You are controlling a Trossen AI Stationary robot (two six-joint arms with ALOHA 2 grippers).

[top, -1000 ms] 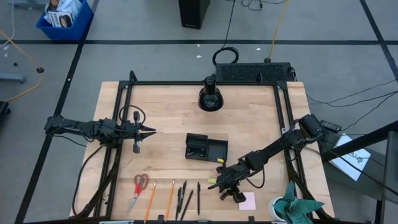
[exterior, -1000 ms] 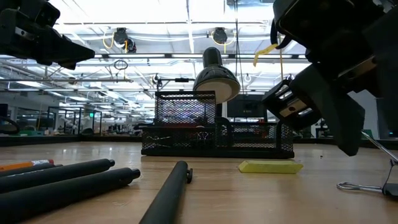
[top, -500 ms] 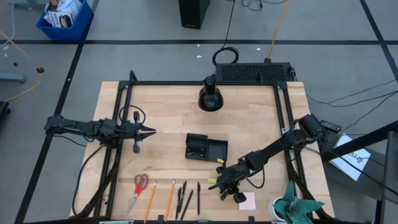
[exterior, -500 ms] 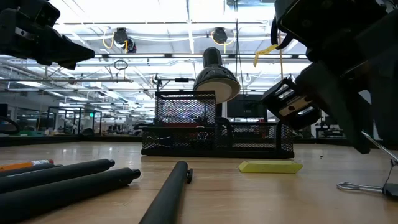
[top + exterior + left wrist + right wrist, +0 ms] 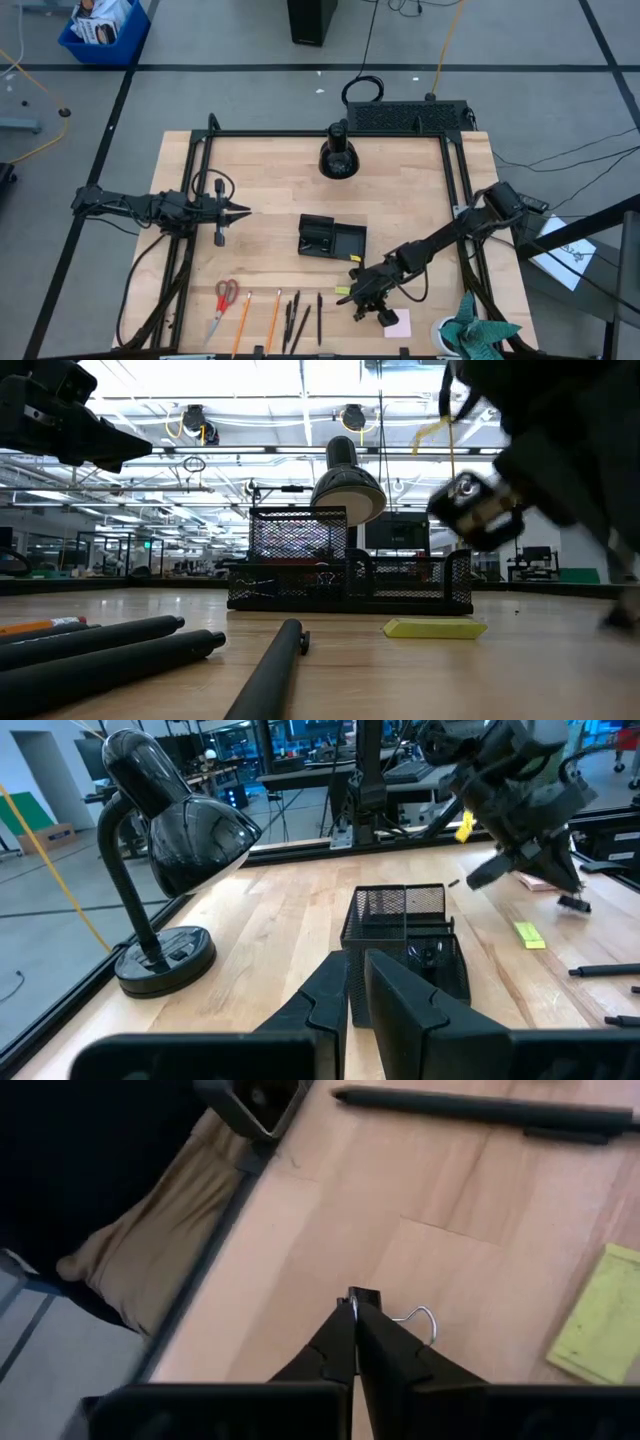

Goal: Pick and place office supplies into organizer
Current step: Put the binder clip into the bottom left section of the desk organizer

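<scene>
The right gripper [image 5: 355,1312] is pinching a tiny black binder clip [image 5: 362,1297], lifting it toward the organizer [image 5: 332,239] at 11 o'clock, while the left gripper [image 5: 356,982] is waiting slightly open.

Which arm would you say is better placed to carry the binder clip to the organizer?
The right. Its gripper is shut on the binder clip near the yellow piece, close to the organizer. The left gripper waits slightly open at the table's left side, farther off.
</scene>
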